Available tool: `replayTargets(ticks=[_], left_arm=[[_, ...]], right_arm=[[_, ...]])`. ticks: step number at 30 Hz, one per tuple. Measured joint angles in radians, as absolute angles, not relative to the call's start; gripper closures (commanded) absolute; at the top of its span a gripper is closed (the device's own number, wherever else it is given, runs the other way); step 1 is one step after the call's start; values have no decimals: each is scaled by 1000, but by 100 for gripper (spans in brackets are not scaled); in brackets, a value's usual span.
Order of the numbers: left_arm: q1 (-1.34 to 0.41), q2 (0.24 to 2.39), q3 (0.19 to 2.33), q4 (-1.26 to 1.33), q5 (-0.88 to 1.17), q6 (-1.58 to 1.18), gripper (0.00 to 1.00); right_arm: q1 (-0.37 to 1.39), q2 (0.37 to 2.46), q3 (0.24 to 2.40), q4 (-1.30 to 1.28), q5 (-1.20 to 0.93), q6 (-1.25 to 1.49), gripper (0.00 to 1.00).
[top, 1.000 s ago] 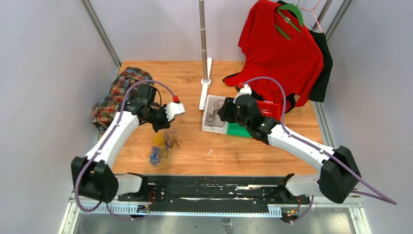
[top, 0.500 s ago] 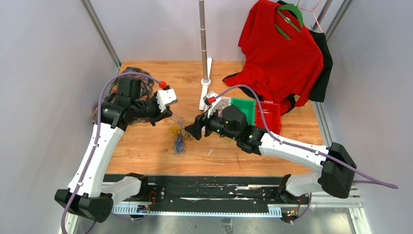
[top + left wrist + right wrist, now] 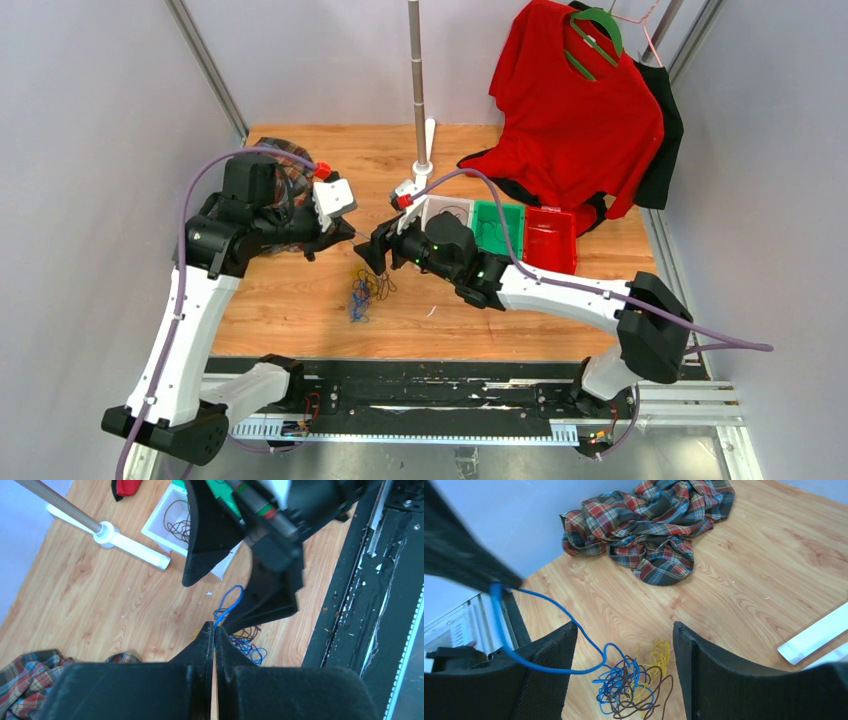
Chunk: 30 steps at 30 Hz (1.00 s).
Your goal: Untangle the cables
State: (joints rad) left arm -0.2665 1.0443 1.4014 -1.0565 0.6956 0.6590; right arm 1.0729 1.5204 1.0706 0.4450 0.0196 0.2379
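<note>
The cables (image 3: 362, 296) lie as a small wad of blue, brown and yellow wire on the wooden table. In the right wrist view the wad (image 3: 640, 686) lies below and between my open fingers. My left gripper (image 3: 214, 626) is shut on a blue cable (image 3: 229, 602), which hangs slack from its tip (image 3: 494, 586) down to the wad. My left gripper (image 3: 347, 236) hangs above the wad's far left. My right gripper (image 3: 625, 630) is open and empty, hovering well above the wad (image 3: 379, 256). A dark cable (image 3: 177, 522) lies coiled in the white tray.
A plaid cloth (image 3: 262, 172) lies at the back left behind the left arm. A pole stand (image 3: 419, 95) rises at the back centre. A white tray (image 3: 432, 212), a green bin (image 3: 497, 226) and a red bin (image 3: 551, 237) sit right of it. Red shirt (image 3: 580, 100) hangs behind.
My right gripper has swung left from the white tray to above the wad. My left gripper has risen with the blue cable, dragging the wad slightly right.
</note>
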Motion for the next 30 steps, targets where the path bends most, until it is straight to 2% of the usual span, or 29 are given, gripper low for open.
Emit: replayTargets(ticks=[11, 21, 30], left_arm=[[-274, 1016, 1508, -1110, 742, 654, 100], [-278, 1026, 1693, -1121, 772, 625, 100], [-279, 1086, 1942, -1131, 682, 636, 100]], right_arm=[[1073, 1637, 1096, 513, 88, 272, 38], [1073, 1744, 1093, 520, 106, 335, 45], [1079, 1768, 965, 554, 136, 401, 46]])
